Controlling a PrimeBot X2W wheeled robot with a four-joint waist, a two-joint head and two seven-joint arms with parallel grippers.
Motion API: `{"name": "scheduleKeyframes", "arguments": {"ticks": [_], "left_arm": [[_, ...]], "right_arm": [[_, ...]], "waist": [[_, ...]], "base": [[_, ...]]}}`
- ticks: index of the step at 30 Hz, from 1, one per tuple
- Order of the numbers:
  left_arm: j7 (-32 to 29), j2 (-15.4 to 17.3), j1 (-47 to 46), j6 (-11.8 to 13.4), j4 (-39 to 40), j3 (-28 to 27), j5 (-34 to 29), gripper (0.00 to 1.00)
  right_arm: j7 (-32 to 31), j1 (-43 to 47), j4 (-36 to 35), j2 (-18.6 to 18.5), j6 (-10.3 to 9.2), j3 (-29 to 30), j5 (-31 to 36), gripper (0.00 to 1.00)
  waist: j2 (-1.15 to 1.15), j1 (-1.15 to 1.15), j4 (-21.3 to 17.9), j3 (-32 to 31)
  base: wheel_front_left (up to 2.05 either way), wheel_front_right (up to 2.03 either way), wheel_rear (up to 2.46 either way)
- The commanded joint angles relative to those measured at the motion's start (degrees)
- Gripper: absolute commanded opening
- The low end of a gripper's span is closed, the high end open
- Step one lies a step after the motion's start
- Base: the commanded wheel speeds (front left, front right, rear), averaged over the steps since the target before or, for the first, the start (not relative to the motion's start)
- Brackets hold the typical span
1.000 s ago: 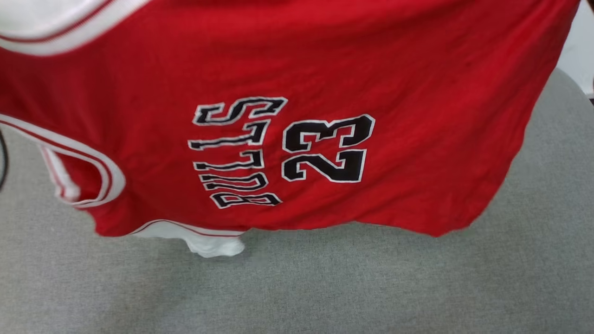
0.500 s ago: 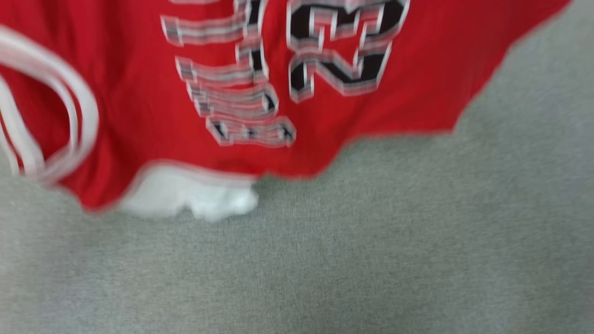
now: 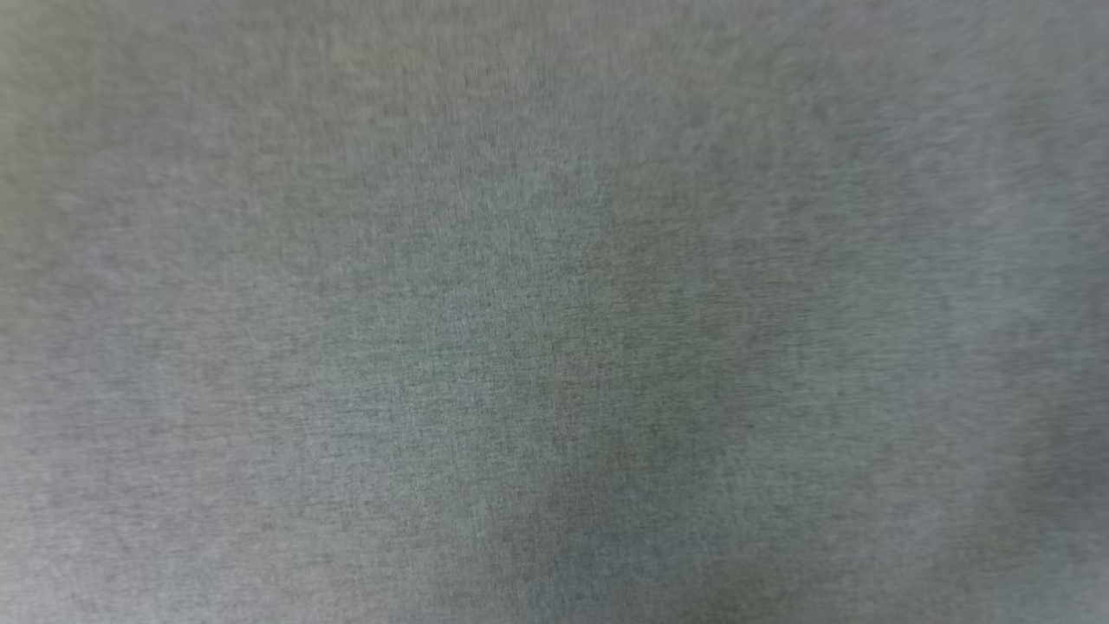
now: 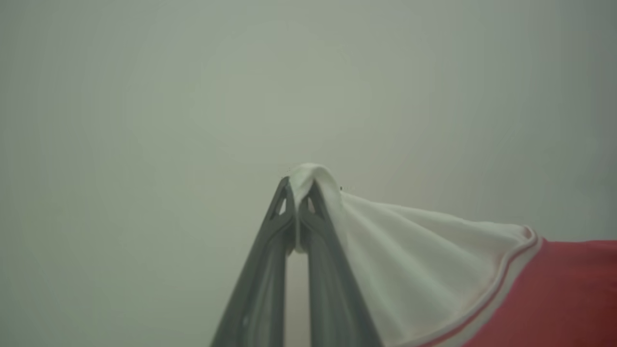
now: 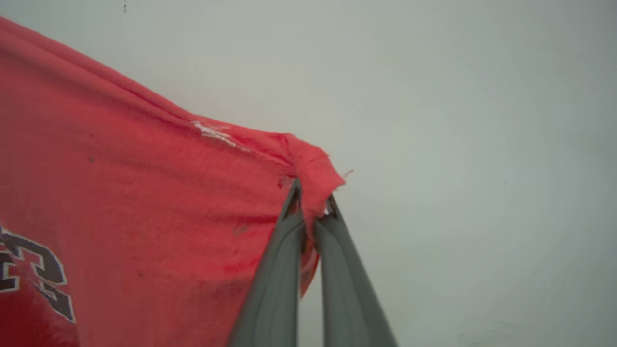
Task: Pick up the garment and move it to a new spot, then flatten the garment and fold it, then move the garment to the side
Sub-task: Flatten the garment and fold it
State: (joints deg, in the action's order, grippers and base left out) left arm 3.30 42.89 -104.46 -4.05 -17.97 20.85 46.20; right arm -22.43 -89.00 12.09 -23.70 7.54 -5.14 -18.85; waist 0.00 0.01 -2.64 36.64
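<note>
Transfer looks in hand: left claw (image 4: 299,187) clamped tight on the garment (image 4: 434,270) at its white sleeve, cloth trailing toward four o'clock; right claw (image 5: 312,193) pinches a red corner. Next, lay it flat on the grey worktop (image 3: 554,312).

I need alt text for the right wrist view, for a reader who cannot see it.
The right gripper, shut, pinches a bunched red corner of the garment, which spreads to the left of the view before a plain pale background. Black lettering with white edges shows at the lower left.
</note>
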Motion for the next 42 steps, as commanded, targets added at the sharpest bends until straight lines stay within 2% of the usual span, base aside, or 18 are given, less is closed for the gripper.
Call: {"name": "scheduleKeyframes", "arguments": {"ticks": [1, 8, 14, 19, 23, 27, 30, 35, 42], "left_arm": [[1.32, -0.87, -2.41, -0.38, -3.03, 0.03, -0.40, 0.00], [5.81, -4.63, -6.26, -2.48, -14.30, 2.52, -0.85, 0.00], [9.78, -7.62, 1.32, -3.29, -19.26, 6.74, 0.72, 0.00], [11.63, -8.05, 13.40, -3.35, -16.09, 11.34, 2.12, 0.00], [11.95, -8.81, 25.26, -3.37, -12.32, 11.86, 3.59, 0.00], [11.99, -8.56, 38.78, -3.38, -7.58, 11.08, 1.61, 0.00], [12.00, -8.64, 48.76, -3.35, -4.29, 9.85, 0.63, 0.00], [12.01, -7.87, 64.71, -1.66, 0.75, 8.67, 0.43, 0.00], [11.81, -4.70, 82.17, -0.16, 5.84, 10.69, 0.60, 0.00]], "right_arm": [[1.67, -1.97, 2.49, 0.41, -0.10, -0.34, 0.73, 0.00], [8.78, -6.70, 12.86, 1.79, -0.10, -2.44, 3.54, 0.00], [14.73, -2.11, 20.18, 2.85, -0.09, -5.26, 4.02, 0.00], [18.91, 5.67, 23.97, 4.01, -0.08, -7.41, 2.24, 0.00], [21.21, 14.40, 26.13, 4.58, -0.08, -9.13, 0.47, 0.00], [22.60, 23.33, 26.74, 4.23, -0.07, -12.00, -2.22, 0.00], [23.12, 29.75, 26.63, 3.08, -0.07, -14.69, -4.26, 0.00], [23.51, 38.67, 24.80, 0.09, -0.07, -19.11, -8.19, 0.00], [21.37, 48.48, 21.40, -4.53, -0.07, -23.04, -13.77, 0.00]], "waist": [[0.00, -0.01, 0.70, 3.30], [0.00, -0.01, 1.68, 6.11], [0.00, -0.01, 2.82, 5.94], [0.00, -0.01, 3.25, 3.00], [0.00, -0.01, 3.54, -0.63], [0.00, -0.01, 3.68, -4.88], [0.00, -0.01, 3.89, -8.12], [0.00, -0.01, 4.38, -13.46], [0.00, -0.01, 5.33, -19.50]], "base": [[0.00, 0.00, 0.00], [0.00, 0.00, 0.00], [0.00, 0.00, 0.00], [0.00, 0.00, 0.00], [0.00, 0.00, 0.00], [0.00, 0.00, 0.00], [0.00, 0.00, 0.00], [0.00, 0.00, 0.00], [0.00, 0.00, 0.00]]}}
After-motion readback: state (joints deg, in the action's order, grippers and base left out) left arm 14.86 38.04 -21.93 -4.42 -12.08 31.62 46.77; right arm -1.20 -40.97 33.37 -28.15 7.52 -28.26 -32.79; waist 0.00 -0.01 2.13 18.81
